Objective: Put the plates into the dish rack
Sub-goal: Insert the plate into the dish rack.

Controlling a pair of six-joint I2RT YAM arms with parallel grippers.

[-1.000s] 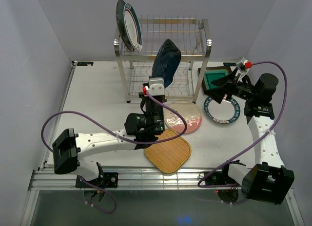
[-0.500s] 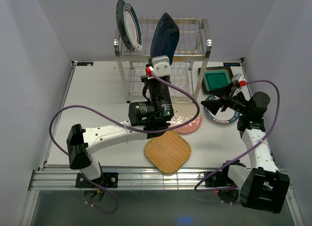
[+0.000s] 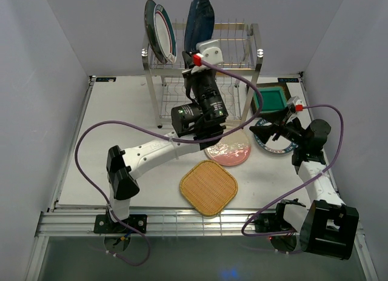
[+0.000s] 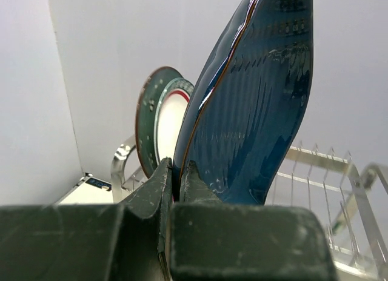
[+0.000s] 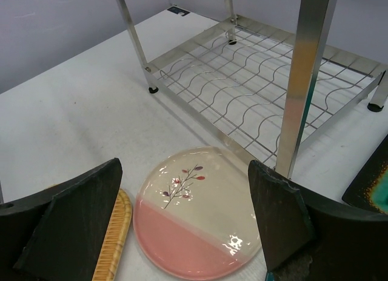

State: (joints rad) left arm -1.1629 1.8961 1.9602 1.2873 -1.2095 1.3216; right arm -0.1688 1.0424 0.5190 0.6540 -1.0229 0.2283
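Pinched blue leaf plate (image 4: 254, 99) above dish rack (image 3: 254, 51) in left gripper (image 4: 176, 172); spread right gripper (image 5: 182, 214) wide, empty, over blue-rimmed plate (image 5: 176, 247); could not read sticker (image 3: 106, 79) (possibly lettered).

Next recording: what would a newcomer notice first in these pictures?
The left gripper clamps a dark blue leaf-shaped plate on edge, raised at the top tier of the dish rack, right of two plates already standing there. The right gripper is open, aimed at the pink floral plate lying on the table by the rack's foot.
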